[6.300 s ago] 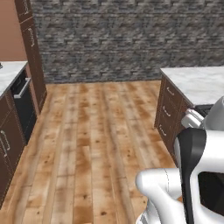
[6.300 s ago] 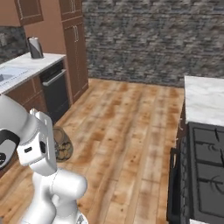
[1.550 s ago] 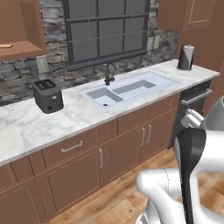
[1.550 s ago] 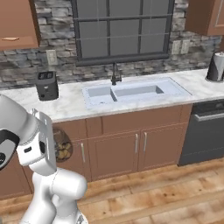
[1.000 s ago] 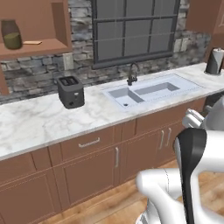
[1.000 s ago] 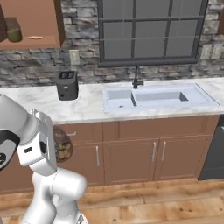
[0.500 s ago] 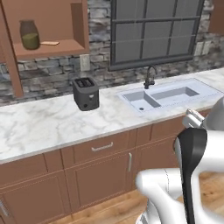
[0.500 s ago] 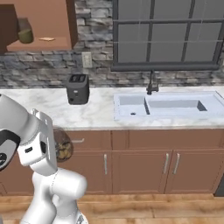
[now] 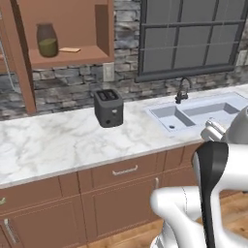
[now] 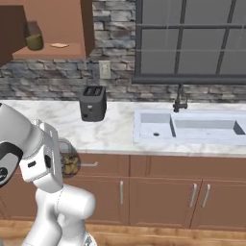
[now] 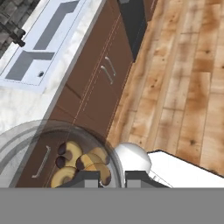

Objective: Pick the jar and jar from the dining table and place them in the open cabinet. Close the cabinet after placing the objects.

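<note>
Between the fingertips of the gripper [image 11: 109, 175] sits the short jar [image 11: 81, 164] of brown chunks, pinched tight. Ahead and above, the open cabinet [image 9: 63, 34] holds the olive jar [image 9: 47, 40] on its shelf; it has shifted right in both base views as the base drives, toaster [image 9: 108, 107] now central.

A long white grey-veined marble counter [image 9: 58, 140] over brown wooden drawers carries a black toaster [image 9: 108, 107] and a white double sink [image 10: 192, 127]. Above, the reddish-brown open cabinet's inner shelf [image 9: 72, 57] holds a clear glass jar with olive-green filling [image 9: 47, 40] beside a small flat tan piece [image 9: 70, 49].
</note>
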Motion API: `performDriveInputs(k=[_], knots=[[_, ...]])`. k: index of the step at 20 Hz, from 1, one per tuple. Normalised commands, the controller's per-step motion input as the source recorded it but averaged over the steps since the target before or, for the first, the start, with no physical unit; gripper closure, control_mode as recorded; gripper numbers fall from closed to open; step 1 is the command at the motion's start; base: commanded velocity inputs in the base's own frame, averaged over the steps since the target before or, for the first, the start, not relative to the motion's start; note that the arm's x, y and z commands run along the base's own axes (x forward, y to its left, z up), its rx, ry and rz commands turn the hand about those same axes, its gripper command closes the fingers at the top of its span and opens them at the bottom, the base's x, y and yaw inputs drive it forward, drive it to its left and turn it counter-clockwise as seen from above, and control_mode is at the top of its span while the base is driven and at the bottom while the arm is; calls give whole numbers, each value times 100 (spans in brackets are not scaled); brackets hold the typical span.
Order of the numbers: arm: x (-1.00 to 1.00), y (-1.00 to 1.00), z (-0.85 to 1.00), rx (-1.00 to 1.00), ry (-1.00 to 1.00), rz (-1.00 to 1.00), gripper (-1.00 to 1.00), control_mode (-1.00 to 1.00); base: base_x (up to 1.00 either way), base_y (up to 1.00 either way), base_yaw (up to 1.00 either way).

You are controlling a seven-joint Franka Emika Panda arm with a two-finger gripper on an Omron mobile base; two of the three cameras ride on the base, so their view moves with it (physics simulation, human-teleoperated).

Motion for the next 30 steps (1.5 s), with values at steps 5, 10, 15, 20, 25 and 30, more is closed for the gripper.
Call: performDriveInputs(k=[5, 10, 15, 20, 25, 30], knots=[[0, 0, 0, 0, 0, 0, 100, 100, 29, 0, 21], [0, 0, 0, 0, 0, 0, 100, 100, 36, 0, 21], [0, 0, 0, 0, 0, 0, 100, 100, 48, 0, 20], [0, 0, 0, 0, 0, 0, 100, 100, 42, 0, 19], [0, 0, 0, 0, 0, 0, 100, 100, 25, 0, 20], [0, 0, 0, 0, 0, 0, 100, 100, 20, 1, 19]])
